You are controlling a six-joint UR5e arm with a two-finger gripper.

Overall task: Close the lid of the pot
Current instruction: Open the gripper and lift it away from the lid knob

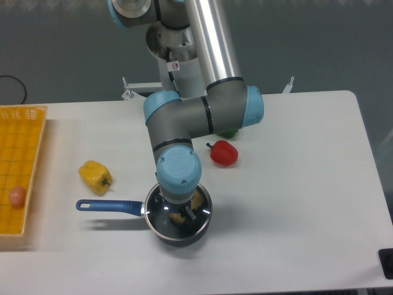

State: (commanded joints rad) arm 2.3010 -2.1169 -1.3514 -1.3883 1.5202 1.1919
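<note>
Pot (161, 228): dark saucepan near the front edge of the white table (295, 184), its blue handle (108, 206) pointing left.
Pot lid (199, 215): glass disc with a metal rim, lying over the pot's mouth; yellowish contents show through it (its knob is hidden under the arm's wrist).
Gripper (182, 215): pointing straight down over the middle of the lid, mostly covered by the blue wrist cap; cannot tell how far the jaws are apart or whether they grip the knob.
Yellow pepper (95, 176): on the table, just above the handle, apart from it.
Red pepper (223, 153): right of the arm's forearm, near the table's middle.
Yellow basket (21, 153): at the left edge, with a pinkish egg (17, 196) inside near its lower corner.
</note>
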